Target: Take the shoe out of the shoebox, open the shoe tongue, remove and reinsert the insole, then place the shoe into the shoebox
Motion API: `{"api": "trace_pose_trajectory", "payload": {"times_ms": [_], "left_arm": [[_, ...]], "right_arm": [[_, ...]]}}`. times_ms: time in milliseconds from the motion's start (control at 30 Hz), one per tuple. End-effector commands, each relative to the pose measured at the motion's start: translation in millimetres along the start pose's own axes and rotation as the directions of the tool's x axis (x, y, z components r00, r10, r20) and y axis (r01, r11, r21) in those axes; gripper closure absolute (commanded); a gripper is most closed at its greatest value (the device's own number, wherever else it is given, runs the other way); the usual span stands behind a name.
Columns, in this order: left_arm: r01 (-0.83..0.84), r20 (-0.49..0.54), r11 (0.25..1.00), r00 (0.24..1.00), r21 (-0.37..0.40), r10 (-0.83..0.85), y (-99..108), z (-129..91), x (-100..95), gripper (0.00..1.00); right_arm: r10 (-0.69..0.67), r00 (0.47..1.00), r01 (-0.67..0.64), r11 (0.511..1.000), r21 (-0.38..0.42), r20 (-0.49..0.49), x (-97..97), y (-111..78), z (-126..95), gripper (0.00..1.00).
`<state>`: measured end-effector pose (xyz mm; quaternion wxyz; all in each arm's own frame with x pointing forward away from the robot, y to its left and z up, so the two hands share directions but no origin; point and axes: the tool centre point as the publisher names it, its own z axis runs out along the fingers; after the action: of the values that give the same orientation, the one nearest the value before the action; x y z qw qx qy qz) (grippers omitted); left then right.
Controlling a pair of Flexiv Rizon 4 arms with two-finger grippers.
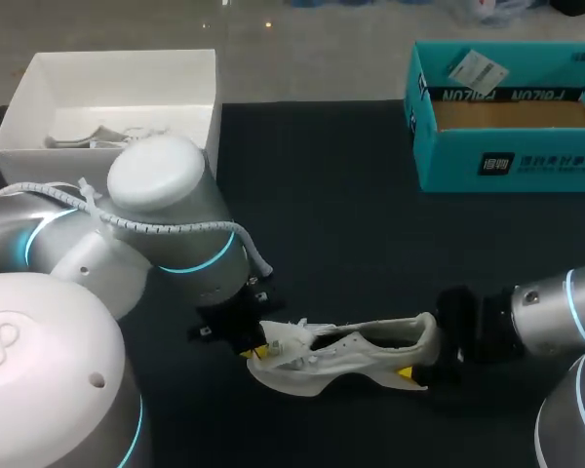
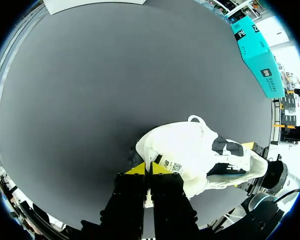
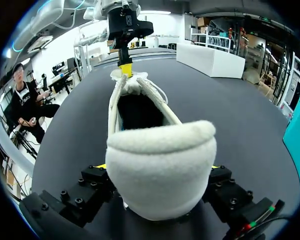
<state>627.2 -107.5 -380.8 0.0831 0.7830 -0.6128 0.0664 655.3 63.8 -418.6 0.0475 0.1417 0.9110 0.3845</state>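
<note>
Both sets of jaws are gripping the same white shoe (image 1: 346, 353), one at each end. The left gripper (image 2: 149, 170) is pinching its yellow tips almost together on a fold of white fabric at the shoe's front, by the tongue. The right gripper (image 3: 157, 167) is clamping the padded heel from both sides, its fingers standing wide with the heel filling the gap. The shoe is lying lengthwise between them, opening upward, low over the black table (image 1: 351, 195) on the robot's side. I cannot tell whether the sole is touching the surface. Well behind it, a white box (image 1: 200, 107) is sitting at the far left with a second shoe (image 1: 88, 139) lying inside, and a teal box (image 1: 512, 161) is standing open at the far right.
</note>
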Motion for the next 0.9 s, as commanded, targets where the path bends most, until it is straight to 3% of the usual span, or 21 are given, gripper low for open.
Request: {"api": "trace_pose_trajectory", "payload": {"times_ms": [33, 67, 100, 133, 300, 533, 700, 767, 833, 900], "left_arm": [[-0.017, -0.004, 1.0, 1.0, -0.002, 0.017, 0.6, 2.4, -4.4, 0.69], [-0.03, -0.004, 1.0, 1.0, -0.002, 0.03, 0.6, 2.1, -3.3, 0.55], [-0.033, -0.004, 0.999, 0.999, -0.001, 0.033, 0.7, 1.6, -2.3, 0.24], [-0.045, -0.006, 0.999, 0.999, -0.001, 0.045, 0.7, 0.7, -1.4, 0.0], [-0.079, -0.02, 0.997, 0.997, 0.014, 0.079, 0.6, -6.7, 1.4, 0.0], [-0.111, -0.152, 0.992, 0.981, 0.064, 0.12, 1.3, -32.7, 4.1, 0.0], [-0.186, -0.148, 0.979, 0.969, 0.088, 0.197, -0.9, -46.2, 11.6, 0.0], [-0.258, -0.112, 0.964, 0.958, 0.057, 0.263, -2.6, -48.0, 15.3, 0.0], [-0.436, -0.119, 0.899, 0.892, 0.025, 0.436, -1.9, -48.0, 20.8, 0.0], [-0.629, -0.147, 0.777, 0.768, 0.003, 0.623, 2.7, -51.7, 27.7, 0.0]], "right_arm": [[0.003, 1.0, -0.003, 1.0, 0.005, 0.005, -1.8, -4.2, 0.8, 1.0], [0.003, 1.0, -0.003, 1.0, 0.005, 0.005, -1.8, -4.2, 0.8, 1.0], [0.003, 1.0, -0.003, 1.0, 0.005, 0.005, -1.8, -4.2, 0.8, 1.0], [0.003, 1.0, -0.003, 1.0, 0.005, 0.005, -1.8, -4.2, 0.8, 1.0], [0.003, 1.0, -0.003, 1.0, 0.005, 0.005, -1.8, -4.2, 0.8, 1.0], [0.003, 1.0, -0.003, 1.0, 0.005, 0.005, -1.8, -4.2, 0.8, 1.0], [0.003, 1.0, -0.003, 1.0, 0.005, 0.005, -1.8, -4.2, 0.8, 1.0], [0.003, 1.0, -0.003, 1.0, 0.005, 0.005, -1.8, -4.2, 0.8, 1.0], [0.003, 1.0, -0.003, 1.0, 0.005, 0.005, -1.8, -4.2, 0.8, 1.0], [0.003, 1.0, -0.003, 1.0, 0.005, 0.005, -1.8, -4.2, 0.8, 1.0]]}}
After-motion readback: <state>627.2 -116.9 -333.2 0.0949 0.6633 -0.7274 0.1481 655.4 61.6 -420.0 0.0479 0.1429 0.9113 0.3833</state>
